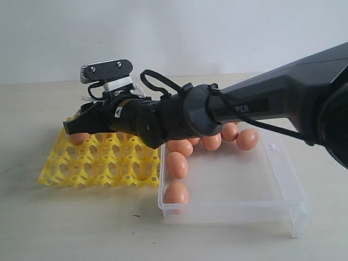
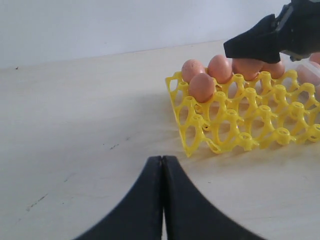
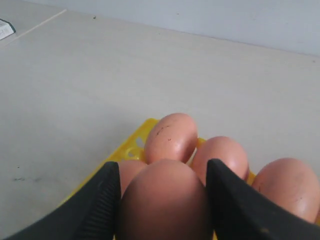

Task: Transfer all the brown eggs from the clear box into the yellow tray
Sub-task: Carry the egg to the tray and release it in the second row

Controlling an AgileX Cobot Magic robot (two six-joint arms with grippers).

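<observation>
Robot manipulation bench, probably a laboratory. A bare pale tabletop (image 1: 65,217) meets a plain white wall (image 1: 217,32) at 12 o'clock; a black robot arm (image 1: 283,92) extends from 3 o'clock above a yellow tray (image 1: 103,163) and clear box (image 1: 234,212).

We see the right gripper (image 3: 162,172) clamped on a brown egg (image 3: 162,205), its two black fingers (image 3: 100,205) pressed against the egg's sides. Just beyond it sit three more eggs (image 3: 171,136) close together, with a sliver of a fourth showing beside one finger. They rest in the yellow tray (image 3: 134,146), of which only a corner shows. Past it stretches a pale tabletop (image 3: 100,75) with faint marks, meeting a light wall (image 3: 225,20).
</observation>
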